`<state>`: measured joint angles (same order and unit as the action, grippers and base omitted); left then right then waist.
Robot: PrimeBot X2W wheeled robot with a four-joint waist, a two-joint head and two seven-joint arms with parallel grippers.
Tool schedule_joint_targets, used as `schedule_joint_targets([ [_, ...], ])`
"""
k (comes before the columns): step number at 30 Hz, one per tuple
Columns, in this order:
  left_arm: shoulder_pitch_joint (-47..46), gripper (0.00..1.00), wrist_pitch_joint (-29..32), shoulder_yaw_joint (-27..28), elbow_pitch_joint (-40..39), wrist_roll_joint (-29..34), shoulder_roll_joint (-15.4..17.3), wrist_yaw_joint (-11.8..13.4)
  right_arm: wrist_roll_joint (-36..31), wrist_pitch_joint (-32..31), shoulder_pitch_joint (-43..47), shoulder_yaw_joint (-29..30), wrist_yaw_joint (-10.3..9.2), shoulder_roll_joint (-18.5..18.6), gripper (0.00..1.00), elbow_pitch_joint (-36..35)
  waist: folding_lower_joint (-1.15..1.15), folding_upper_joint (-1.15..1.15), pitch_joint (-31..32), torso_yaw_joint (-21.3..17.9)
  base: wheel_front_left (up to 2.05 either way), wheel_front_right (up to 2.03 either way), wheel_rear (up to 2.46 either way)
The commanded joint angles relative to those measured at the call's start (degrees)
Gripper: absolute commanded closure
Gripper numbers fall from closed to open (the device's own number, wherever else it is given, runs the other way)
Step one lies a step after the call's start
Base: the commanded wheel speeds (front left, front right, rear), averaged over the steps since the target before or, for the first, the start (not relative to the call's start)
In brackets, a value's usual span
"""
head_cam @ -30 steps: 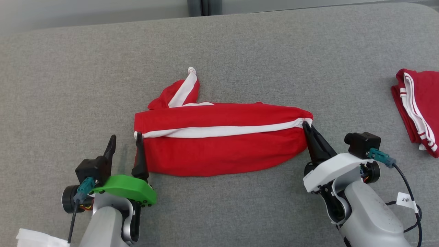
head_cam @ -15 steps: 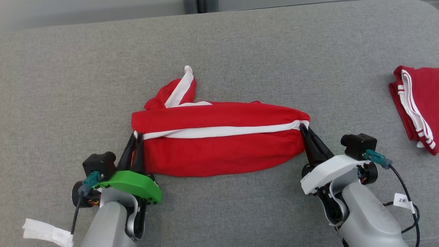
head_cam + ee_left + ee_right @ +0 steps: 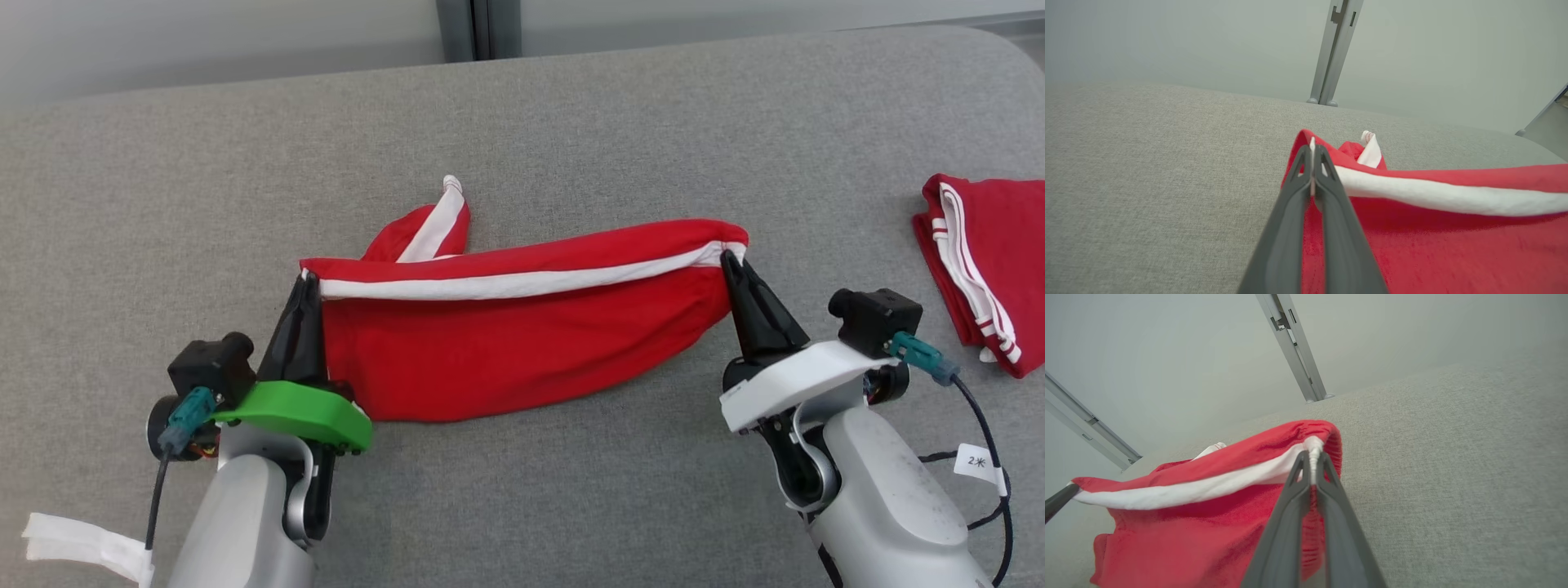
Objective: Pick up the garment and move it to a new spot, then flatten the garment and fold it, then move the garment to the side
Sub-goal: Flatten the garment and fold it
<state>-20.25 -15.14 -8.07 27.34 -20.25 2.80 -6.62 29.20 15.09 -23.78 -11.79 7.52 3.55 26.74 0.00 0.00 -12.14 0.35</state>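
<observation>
The head camera is looking down from above and behind both arms onto the grey cushion (image 3: 571, 122), taking in only part of its width. The left wrist camera is sitting close behind the left gripper (image 3: 1312, 151), looking low along it toward the far wall (image 3: 1167, 41). The right wrist camera is doing the same behind the right gripper (image 3: 1313, 457), but rolled sideways. All three are sharing the garment (image 3: 506, 351) and the grey post (image 3: 473, 28).

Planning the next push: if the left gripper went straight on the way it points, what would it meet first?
The garment edge that the left gripper pinches; beyond it, probably bare grey cushion, though depth is unclear.
</observation>
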Motion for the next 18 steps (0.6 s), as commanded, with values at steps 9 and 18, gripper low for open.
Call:
schedule_joint_targets([
  [9,-5.27,1.0,0.04,3.66,-10.87,5.65,3.21,-0.55,0.19,0.09,-4.94,-2.33,-0.08,5.27,1.0,-14.82,0.0,0.0,6.87,-1.13,0.0,0.0,0.0],
  [18,-14.46,1.0,7.54,3.48,-21.47,4.75,10.11,-0.69,4.25,-1.74,-12.61,-5.83,-0.08,14.49,1.0,-24.67,0.0,0.0,8.93,-1.88,0.0,0.0,0.0],
])
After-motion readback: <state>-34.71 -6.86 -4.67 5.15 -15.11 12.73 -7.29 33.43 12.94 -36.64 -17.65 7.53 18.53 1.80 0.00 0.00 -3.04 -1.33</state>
